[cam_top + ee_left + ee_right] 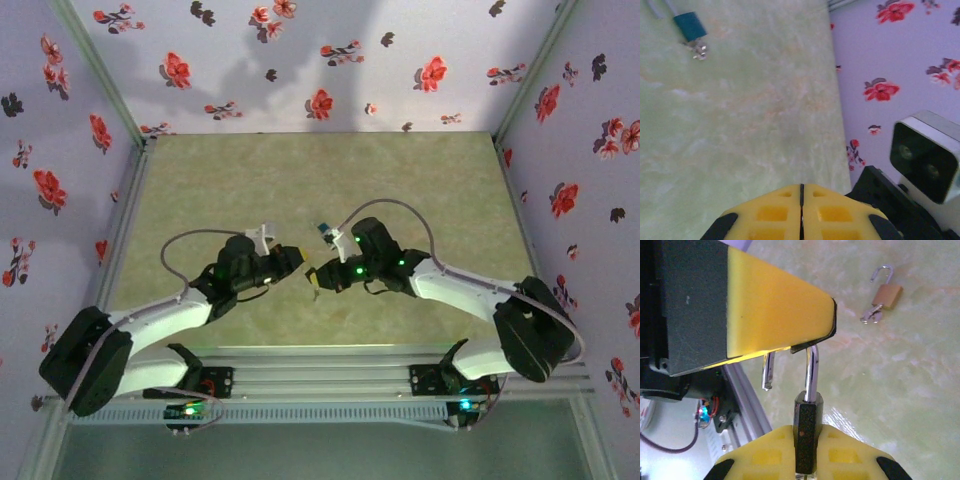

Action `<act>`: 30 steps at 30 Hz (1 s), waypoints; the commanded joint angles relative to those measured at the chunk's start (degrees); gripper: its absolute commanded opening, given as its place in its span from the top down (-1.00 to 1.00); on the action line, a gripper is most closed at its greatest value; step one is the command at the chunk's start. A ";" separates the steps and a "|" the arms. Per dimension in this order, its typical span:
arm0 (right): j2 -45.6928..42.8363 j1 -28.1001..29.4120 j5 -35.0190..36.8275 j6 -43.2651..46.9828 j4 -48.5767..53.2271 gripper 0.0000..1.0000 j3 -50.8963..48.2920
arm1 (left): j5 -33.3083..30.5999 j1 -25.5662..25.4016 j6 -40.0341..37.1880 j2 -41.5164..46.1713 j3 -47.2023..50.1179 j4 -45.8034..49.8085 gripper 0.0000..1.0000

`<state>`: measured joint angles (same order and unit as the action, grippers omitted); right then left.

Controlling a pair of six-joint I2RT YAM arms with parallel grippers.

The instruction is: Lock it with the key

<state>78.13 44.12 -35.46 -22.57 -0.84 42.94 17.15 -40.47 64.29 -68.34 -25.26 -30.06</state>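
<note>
- The right gripper [806, 432] is clenched on the body of a black padlock [807, 415], which stands upright between its yellow fingers.
- The padlock's silver shackle [812, 371] is open. One leg is seated in the body and the free end hangs clear beside it.
- The left gripper [801, 189] is closed, its yellow pads meeting along a thin seam.
- In the right wrist view one of the left gripper's fingers [775, 305] sits on top of the shackle's bend. The bend is hidden under the tip, so I cannot tell whether it is pinched or only touched.
- From above, the two grippers meet tip to tip over the green marbled table [420, 180], about midway between its left and right edges and nearer the near edge.
- A brass padlock [886, 294] lies on the table with its shackle open and keys [870, 316] at its base, well apart from the held lock.
- A teal padlock [690, 26] with a key [700, 50] lies on the table too; from above it shows just beyond the right gripper.
</note>
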 commanded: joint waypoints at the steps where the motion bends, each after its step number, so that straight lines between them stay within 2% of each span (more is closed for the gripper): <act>1: -2.73 0.00 -9.20 -0.54 -5.34 1.00 -0.47 | -1.65 1.54 -3.63 0.46 2.67 -4.91 1.00; 12: -5.81 -2.54 -19.46 -7.91 -18.15 1.00 -4.83 | 0.39 1.46 -5.66 1.30 9.78 -17.48 1.00; 22: -7.90 -2.71 -22.94 -11.70 -25.52 1.00 -8.19 | 3.38 1.40 -7.23 0.23 13.74 -27.42 1.00; 30: -10.69 -2.73 -24.55 -14.51 -30.45 1.00 -10.19 | 6.85 1.05 -6.72 -4.56 15.08 -37.04 1.00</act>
<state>71.81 41.23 -52.62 -36.71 -22.22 32.51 25.76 -40.25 59.96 -70.35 -12.34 -67.51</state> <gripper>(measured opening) 0.099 0.066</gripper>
